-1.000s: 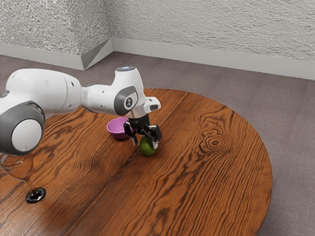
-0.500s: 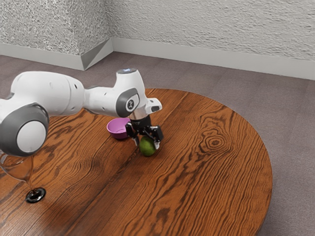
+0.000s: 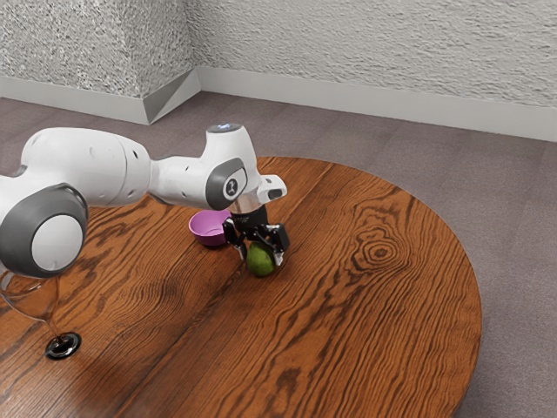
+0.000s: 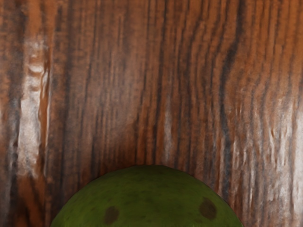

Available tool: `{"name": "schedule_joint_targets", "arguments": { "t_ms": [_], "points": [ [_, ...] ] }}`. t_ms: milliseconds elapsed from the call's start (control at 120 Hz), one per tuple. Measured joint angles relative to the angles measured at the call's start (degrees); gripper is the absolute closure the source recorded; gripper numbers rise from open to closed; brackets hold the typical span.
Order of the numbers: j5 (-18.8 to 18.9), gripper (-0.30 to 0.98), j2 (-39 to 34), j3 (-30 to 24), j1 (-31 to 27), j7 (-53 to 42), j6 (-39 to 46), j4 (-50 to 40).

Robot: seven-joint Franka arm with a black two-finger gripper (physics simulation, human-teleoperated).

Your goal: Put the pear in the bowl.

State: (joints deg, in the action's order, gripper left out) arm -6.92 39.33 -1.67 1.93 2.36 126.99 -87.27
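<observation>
Green, dark-spotted, rounded pear (image 3: 260, 260) on round brown wooden table (image 3: 374, 322), in from its edge, right under black two-finger gripper (image 3: 261, 257), between its spread fingers. Close next, I'd say. Round magenta plastic-looking bowl (image 3: 206, 232) nearby, nearer far edge.

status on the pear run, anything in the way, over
Gripper down at the pear, grip unconfirmed. Pear outside the bowl. Dark-based glass off toward the exterior view's left, likely no obstacle.
</observation>
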Motion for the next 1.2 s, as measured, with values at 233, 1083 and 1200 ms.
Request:
{"name": "schedule_joint_targets", "arguments": {
  "t_ms": [233, 1083, 1200],
  "points": [
    [-0.03, 0.18, -0.2, 0.0, 0.08, -0.01, 0.07, -0.03],
    [1.25, 0.36, -0.45, 0.01, 0.27, 1.69, 0.29, -0.01],
    [1.32, 0.38, -0.5, 0.01, 0.24, 1.95, 0.3, -0.03]
  ]
}}
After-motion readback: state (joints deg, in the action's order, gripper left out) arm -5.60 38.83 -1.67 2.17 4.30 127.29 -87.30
